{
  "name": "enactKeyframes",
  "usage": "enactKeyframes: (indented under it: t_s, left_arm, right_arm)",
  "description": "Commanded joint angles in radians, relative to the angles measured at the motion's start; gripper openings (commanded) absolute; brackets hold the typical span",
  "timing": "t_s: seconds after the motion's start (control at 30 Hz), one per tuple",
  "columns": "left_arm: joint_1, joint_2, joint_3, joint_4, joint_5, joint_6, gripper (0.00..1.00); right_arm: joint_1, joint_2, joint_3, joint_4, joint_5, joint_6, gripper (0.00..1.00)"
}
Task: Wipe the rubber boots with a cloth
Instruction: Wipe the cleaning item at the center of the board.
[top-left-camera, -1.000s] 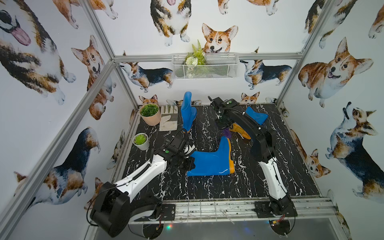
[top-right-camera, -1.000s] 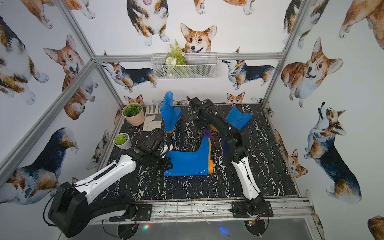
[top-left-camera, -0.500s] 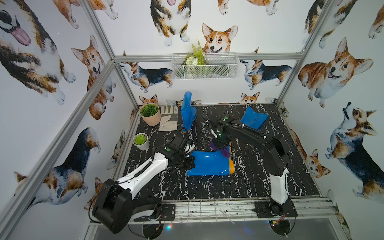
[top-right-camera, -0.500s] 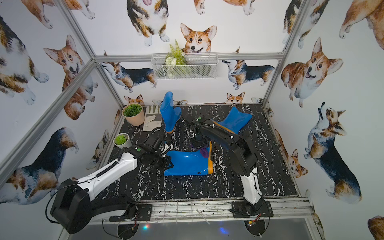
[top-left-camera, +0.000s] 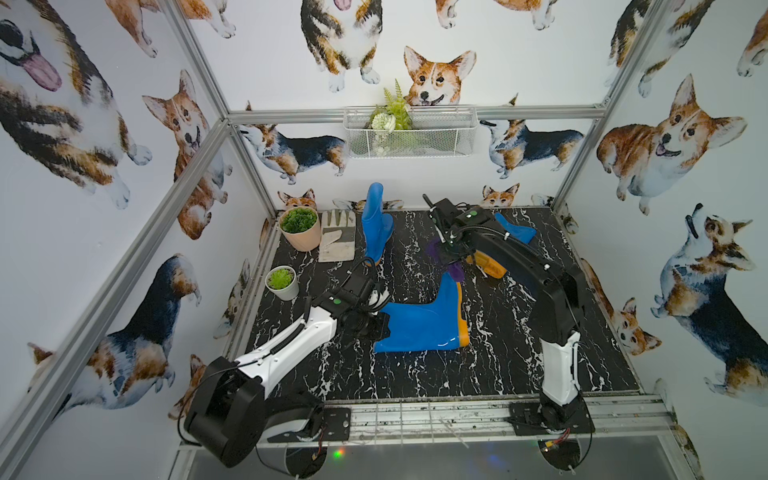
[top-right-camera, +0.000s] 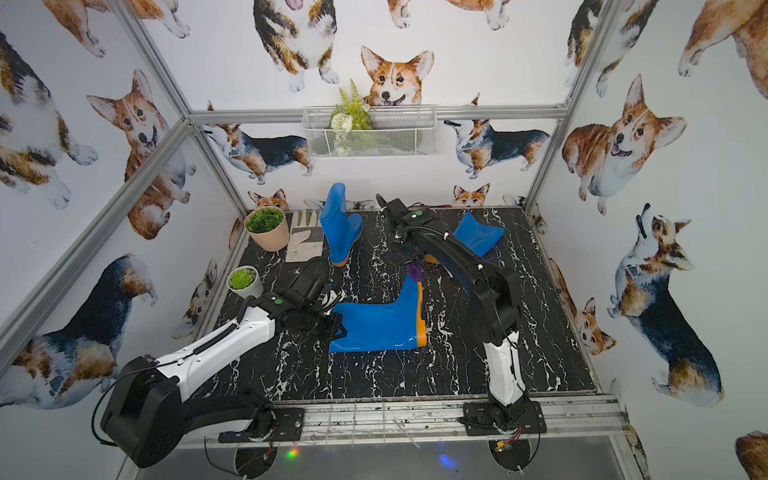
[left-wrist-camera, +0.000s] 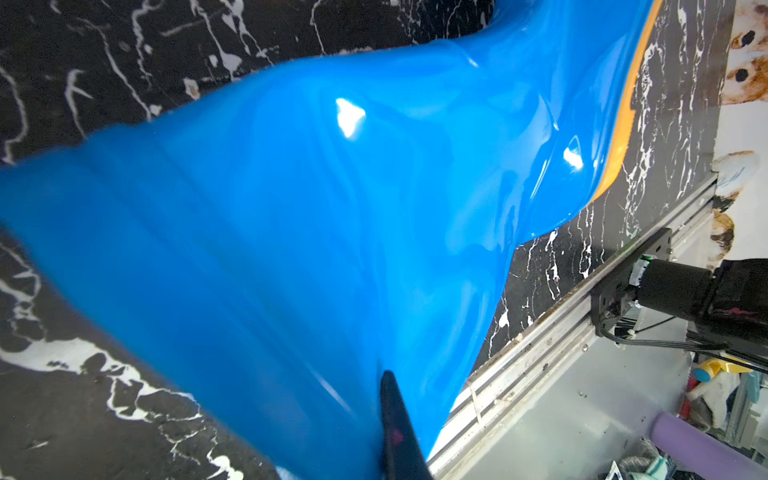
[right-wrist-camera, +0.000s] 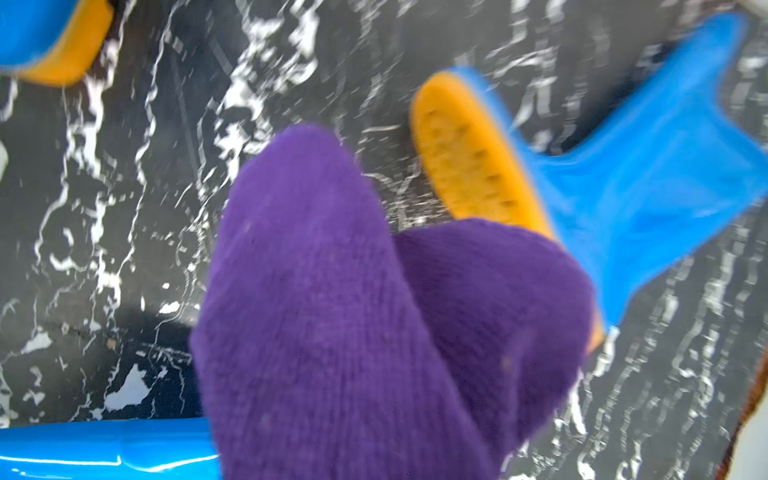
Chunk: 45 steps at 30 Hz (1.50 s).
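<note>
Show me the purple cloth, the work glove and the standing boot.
purple cloth (right-wrist-camera: 353, 311): right wrist view, its middle.
work glove (top-left-camera: 337, 244): a top view, its palm.
standing boot (top-left-camera: 372, 212): a top view, its shaft.

**Open front strip, crowded rear**

The table (top-left-camera: 415, 374) lies bare along its front, between the lying boot (top-left-camera: 419, 324) and the rail (top-left-camera: 415, 419); a hand can pass there freely. That boot spans the middle, with the left hand (top-left-camera: 380, 322) pinched on its cuff and the left arm (top-left-camera: 291, 340) slanting in from the near left corner. A bare lane runs between the upright boot (top-left-camera: 374, 224) and the right arm (top-left-camera: 519, 266). The large pot (top-left-camera: 300, 230), the small pot (top-left-camera: 282, 282) and the glove (top-left-camera: 338, 241) block the rear left corner. The right hand (top-left-camera: 446, 257) holds the cloth (top-left-camera: 456, 272) at the lying boot's toe; the third boot (top-left-camera: 515, 230) lies behind that arm.
</note>
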Motion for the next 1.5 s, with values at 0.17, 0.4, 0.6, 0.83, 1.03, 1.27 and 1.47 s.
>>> enactKeyframes:
  t_s: [0.17,0.4,0.6,0.83,1.03,1.27,1.47]
  left_arm:
    - [-0.001,0.017,0.008,-0.049,-0.141,-0.113,0.0]
    - [-0.002,0.017,0.014,-0.016,-0.14,-0.161,0.0]
    - [-0.004,0.035,0.021,0.002,-0.144,-0.176,0.0]
    - [-0.008,0.066,0.047,0.013,-0.132,-0.163,0.0]
    - [-0.013,0.066,0.046,0.015,-0.118,-0.157,0.0]
    - [-0.014,0.035,0.046,0.024,-0.127,-0.163,0.0]
    - [-0.014,0.047,0.043,0.096,-0.116,-0.178,0.0]
  right_arm:
    - [0.013,-0.159,-0.311,0.148,-0.129,0.099,0.0]
    - [0.106,-0.273,-0.632,0.249,-0.171,0.152,0.0]
    - [0.298,-0.481,-0.907,0.285,-0.201,0.274,0.0]
    - [0.43,-0.606,-0.974,0.24,-0.198,0.328,0.0]
    - [0.138,-0.529,-0.779,0.245,-0.216,0.161,0.0]
    - [0.08,-0.293,-0.643,0.271,-0.278,0.131,0.0]
    - [0.213,-0.387,-0.866,0.305,-0.229,0.25,0.0]
